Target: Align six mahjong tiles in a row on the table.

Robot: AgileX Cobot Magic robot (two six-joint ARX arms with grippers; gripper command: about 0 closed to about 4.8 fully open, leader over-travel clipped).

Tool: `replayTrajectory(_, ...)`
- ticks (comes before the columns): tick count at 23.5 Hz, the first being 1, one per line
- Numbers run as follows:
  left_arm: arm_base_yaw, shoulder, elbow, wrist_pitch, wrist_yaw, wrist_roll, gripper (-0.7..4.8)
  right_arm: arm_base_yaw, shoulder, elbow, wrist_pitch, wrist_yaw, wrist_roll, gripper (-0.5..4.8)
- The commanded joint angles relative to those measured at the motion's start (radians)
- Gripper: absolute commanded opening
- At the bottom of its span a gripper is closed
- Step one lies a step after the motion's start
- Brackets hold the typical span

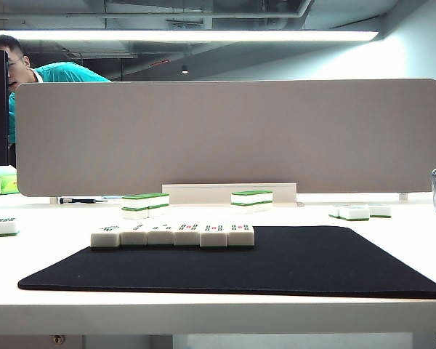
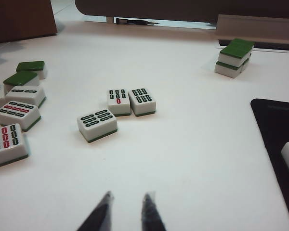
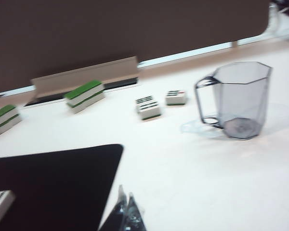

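1. Mahjong tiles [image 1: 172, 235] — six of them sit side by side, touching, in one line along the far edge of the black mat [image 1: 276, 265], which lies on the table [image 1: 218, 309]. From the exterior view's centre the row is at about 7 o'clock.
2. Handling guess: small hard blocks, light, slick-sided and not fragile — pinch across the two short sides, squarely, or they'll probably twist or skid.
3. Faces point up, and the row's long axis runs 9 to 3 o'clock.
4. Left gripper [image 2: 127, 211] hovers over bare table, tips a little apart, nothing between them.
5. Right gripper [image 3: 126, 209] hangs near the mat's corner, tips pressed together, empty.
6. Farther back: spare stacked tiles [image 1: 144, 204], a clear jug [image 3: 237, 98], then the grey divider [image 1: 225, 134].
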Motion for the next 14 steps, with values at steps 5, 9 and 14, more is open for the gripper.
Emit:
replayTrajectory(5, 0.000, 0.001, 0.000, -0.013, 0.006, 0.000, 0.79, 0.001, -0.008, -0.088, 0.101, 0.136, 0.003, -0.01)
replayTrajectory(9, 0.000, 0.001, 0.000, -0.013, 0.006, 0.000, 0.79, 0.001, -0.008, -0.088, 0.050, 0.175, 0.003, -0.01)
replayTrajectory(14, 0.000, 0.001, 0.000, -0.013, 0.006, 0.001, 0.79, 0.001, -0.008, -0.088, -0.031, 0.177, -0.003, -0.01)
